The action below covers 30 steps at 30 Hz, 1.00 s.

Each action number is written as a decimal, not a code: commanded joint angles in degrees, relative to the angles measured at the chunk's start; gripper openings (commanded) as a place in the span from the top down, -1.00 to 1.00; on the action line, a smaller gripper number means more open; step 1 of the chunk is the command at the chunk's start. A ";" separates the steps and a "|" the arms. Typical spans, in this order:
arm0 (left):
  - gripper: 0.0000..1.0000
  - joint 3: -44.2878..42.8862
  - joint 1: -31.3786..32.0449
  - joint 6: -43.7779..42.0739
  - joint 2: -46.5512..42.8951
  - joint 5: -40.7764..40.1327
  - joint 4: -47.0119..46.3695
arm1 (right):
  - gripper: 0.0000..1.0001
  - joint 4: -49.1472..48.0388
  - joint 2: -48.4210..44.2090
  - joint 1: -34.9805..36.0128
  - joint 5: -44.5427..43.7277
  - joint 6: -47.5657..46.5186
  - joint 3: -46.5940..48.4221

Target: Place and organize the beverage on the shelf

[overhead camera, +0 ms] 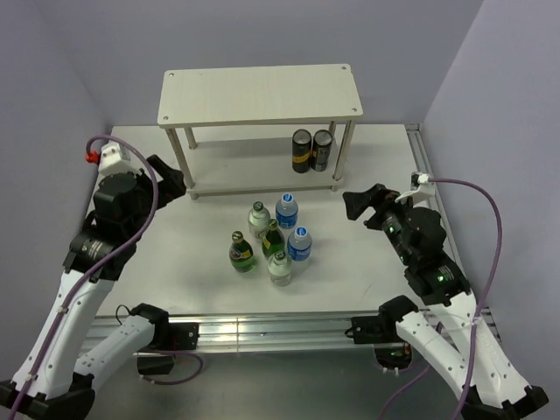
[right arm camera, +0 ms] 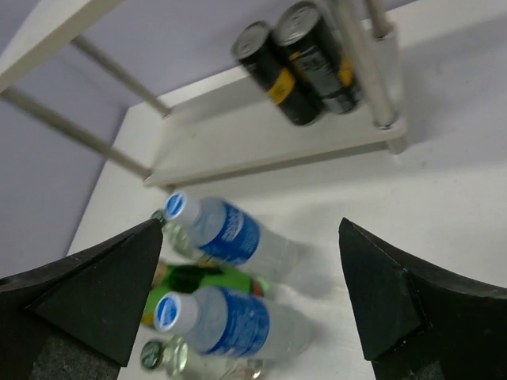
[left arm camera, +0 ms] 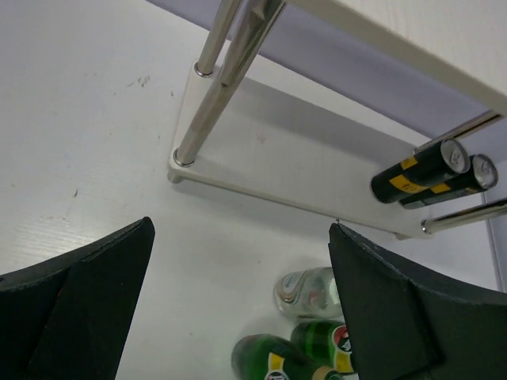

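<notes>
Six bottles stand clustered on the white table in front of the shelf (overhead camera: 262, 96): two blue-labelled clear ones (overhead camera: 287, 211) (overhead camera: 299, 243), two green glass ones (overhead camera: 241, 252) (overhead camera: 273, 236), two small clear ones (overhead camera: 257, 216) (overhead camera: 280, 268). My left gripper (overhead camera: 175, 184) is open and empty, left of the cluster near the shelf's left legs. My right gripper (overhead camera: 354, 206) is open and empty, right of the cluster. The right wrist view shows the blue-labelled bottles (right arm camera: 226, 229) (right arm camera: 226, 321) between its open fingers. The left wrist view shows a small clear bottle (left arm camera: 309, 291) and green bottles (left arm camera: 273, 360).
Two black cans with yellow bands (overhead camera: 302, 150) (overhead camera: 322, 150) stand on the shelf's lower board at its right end; they also show in the left wrist view (left arm camera: 420, 170) and the right wrist view (right arm camera: 297, 59). The shelf's metal legs (left arm camera: 226, 79) stand close to my left gripper.
</notes>
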<state>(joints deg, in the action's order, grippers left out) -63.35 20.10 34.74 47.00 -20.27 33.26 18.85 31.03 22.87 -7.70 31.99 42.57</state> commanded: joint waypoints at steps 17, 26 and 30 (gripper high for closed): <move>-0.95 12.46 0.47 -6.27 -6.92 2.70 -7.33 | -1.00 6.83 4.31 40.75 -21.03 16.26 -12.84; -0.92 12.90 0.47 -6.53 -7.37 2.78 -7.77 | -1.00 -6.07 6.84 41.29 -21.57 15.13 -20.67; -0.91 12.99 0.47 -6.53 -7.63 2.69 -7.85 | -1.00 -13.21 13.43 41.37 -21.39 13.72 -21.65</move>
<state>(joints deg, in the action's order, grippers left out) -50.46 20.36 29.32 39.90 -18.22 27.27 15.20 40.84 63.88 -27.22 46.78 21.71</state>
